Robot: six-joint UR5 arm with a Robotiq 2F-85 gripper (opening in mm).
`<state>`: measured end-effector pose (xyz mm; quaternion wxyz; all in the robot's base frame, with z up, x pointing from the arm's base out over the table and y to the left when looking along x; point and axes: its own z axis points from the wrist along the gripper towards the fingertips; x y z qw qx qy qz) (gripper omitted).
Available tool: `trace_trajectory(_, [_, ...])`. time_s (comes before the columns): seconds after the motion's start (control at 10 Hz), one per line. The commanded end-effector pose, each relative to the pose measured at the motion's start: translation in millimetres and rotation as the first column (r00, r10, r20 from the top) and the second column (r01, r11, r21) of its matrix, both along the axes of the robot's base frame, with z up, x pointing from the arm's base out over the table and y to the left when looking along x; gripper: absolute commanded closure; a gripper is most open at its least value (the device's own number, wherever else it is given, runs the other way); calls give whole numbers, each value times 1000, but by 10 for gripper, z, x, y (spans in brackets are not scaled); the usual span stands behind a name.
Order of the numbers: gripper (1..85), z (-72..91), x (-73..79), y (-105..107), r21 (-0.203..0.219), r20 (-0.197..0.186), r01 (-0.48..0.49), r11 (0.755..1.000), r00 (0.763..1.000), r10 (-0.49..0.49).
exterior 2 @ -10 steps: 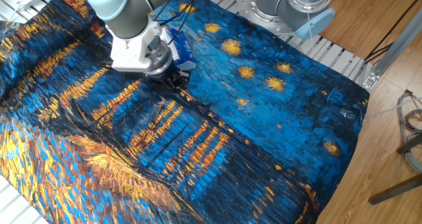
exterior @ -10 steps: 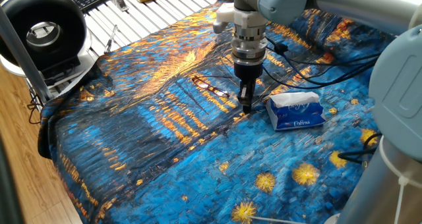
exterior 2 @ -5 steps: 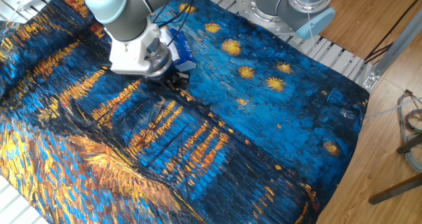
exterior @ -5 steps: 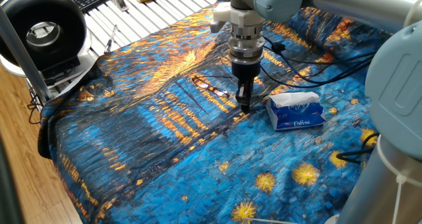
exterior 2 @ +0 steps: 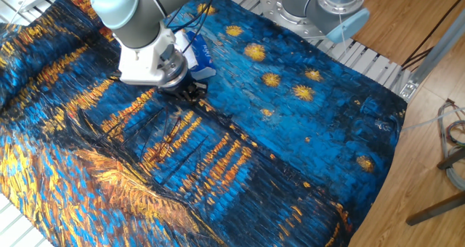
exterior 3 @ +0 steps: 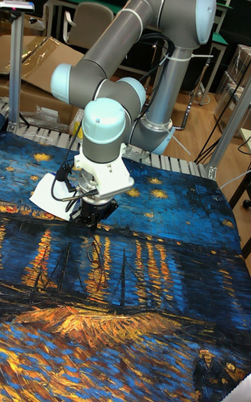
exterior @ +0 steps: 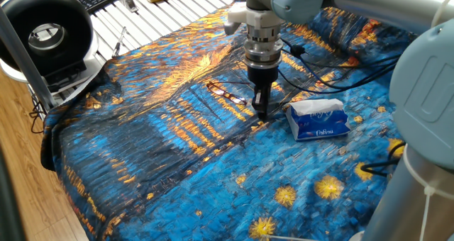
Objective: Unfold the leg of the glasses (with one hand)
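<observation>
The glasses (exterior: 227, 93) lie on the blue and orange painted cloth, a small thin dark frame with clear lenses. Just right of them and slightly nearer the camera, my gripper (exterior: 261, 113) points straight down with its tips at the cloth. The black fingers (exterior: 260, 99) stand close together and look shut. A thin dark line runs from the glasses toward the tips, and I cannot tell whether it touches them. From the opposite side the gripper (exterior 2: 190, 93) sits low under the wrist. In the tall view the gripper (exterior 3: 89, 224) is also down at the cloth. The glasses are hard to pick out in those two views.
A blue-white tissue pack (exterior: 318, 119) lies just right of the gripper, also seen as the pack (exterior 2: 197, 52) behind the wrist. Black cables (exterior: 333, 78) trail over the cloth at the back right. A round black fan (exterior: 46, 32) stands off the table's left end.
The gripper has slid a little to the left, toward the glasses, staying low at the cloth. The glasses and tissue pack have not visibly moved.
</observation>
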<state>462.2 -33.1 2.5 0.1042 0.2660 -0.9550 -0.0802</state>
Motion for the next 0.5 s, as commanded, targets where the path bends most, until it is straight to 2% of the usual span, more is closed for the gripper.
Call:
trace_trajectory(0.0, [847,47,79,8,3,2,0,1000,1000,0])
trace_trajectory(0.4, [847,76,188,8,-8,28,4,1000,1000,-4])
